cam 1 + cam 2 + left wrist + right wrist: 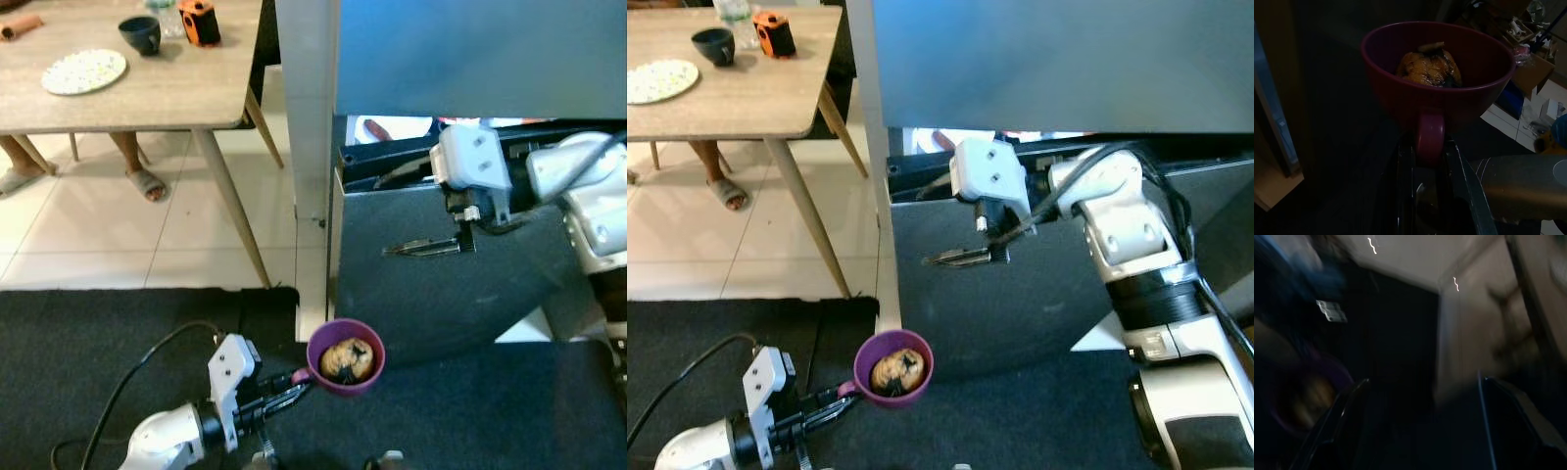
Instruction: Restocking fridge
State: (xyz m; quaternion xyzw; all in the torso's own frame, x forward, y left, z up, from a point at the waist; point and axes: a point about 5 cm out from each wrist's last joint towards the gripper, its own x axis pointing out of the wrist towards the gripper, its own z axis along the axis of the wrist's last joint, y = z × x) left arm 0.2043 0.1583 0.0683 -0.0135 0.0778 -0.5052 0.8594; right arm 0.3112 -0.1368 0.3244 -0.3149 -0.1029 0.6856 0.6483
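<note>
Left claw [286,397] grips purple cup [345,356] handle; contents unclear.

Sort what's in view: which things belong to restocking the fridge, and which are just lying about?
Job: purple cup with food, held by its handle in the left gripper; right gripper at the fridge.

Lying about: table, plate, dark bowl, orange object.

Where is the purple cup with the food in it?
The purple cup is low in the eye views, held by its handle in the left gripper, just below the fridge's dark door.
</note>
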